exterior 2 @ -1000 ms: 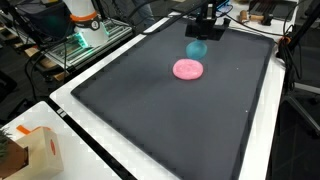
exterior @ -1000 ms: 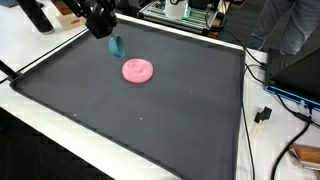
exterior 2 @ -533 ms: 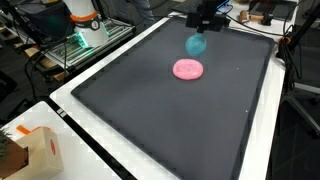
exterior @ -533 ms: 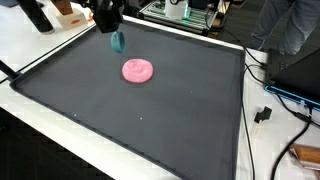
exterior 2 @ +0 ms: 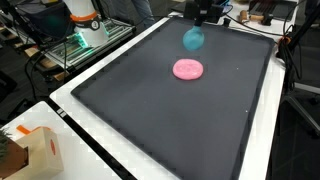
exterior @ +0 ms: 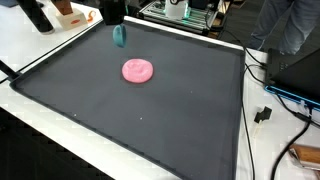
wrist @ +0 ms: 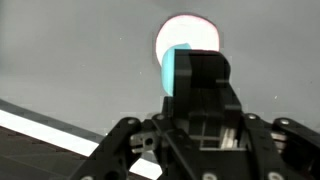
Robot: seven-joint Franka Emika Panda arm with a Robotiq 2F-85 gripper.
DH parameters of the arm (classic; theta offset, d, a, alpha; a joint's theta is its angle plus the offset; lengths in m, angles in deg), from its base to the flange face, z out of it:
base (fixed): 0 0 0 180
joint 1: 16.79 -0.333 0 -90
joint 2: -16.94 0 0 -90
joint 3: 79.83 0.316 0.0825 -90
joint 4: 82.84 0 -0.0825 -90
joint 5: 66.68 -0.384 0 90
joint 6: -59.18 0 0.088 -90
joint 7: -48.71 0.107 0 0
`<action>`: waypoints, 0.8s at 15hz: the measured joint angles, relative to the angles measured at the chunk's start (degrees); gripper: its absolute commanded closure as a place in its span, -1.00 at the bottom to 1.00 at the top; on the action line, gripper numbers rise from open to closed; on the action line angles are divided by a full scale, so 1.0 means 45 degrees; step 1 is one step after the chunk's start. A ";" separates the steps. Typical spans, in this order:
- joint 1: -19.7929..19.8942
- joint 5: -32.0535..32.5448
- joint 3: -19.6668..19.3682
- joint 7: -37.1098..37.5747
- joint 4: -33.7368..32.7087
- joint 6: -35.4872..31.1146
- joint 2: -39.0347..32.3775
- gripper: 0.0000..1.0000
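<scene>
Jaws clamped on a teal object (exterior: 119,37), the gripper (exterior: 116,23) hangs upper left, seemingly mid-carry; any set-down calls for clearing the pink disc (exterior: 137,70).

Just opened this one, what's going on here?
The robot arm's hand is clamped on a small teal object and holds it in the air over the far end of the dark mat, close to the mat's edge. A pink disc lies flat on the mat, apart from the teal object and untouched. In the wrist view the teal object sits in the grip, with the pink disc showing beyond it. The pictures are too small to tell what the teal object is.
</scene>
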 measured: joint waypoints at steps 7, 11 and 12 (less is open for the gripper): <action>0.0001 0.0008 0.0000 0.0001 0.0110 -0.0104 0.0006 0.00; 0.0001 0.0008 0.0000 0.0001 0.0138 -0.0127 0.0013 0.00; 0.0001 0.0008 0.0000 0.0001 0.0139 -0.0129 0.0014 0.00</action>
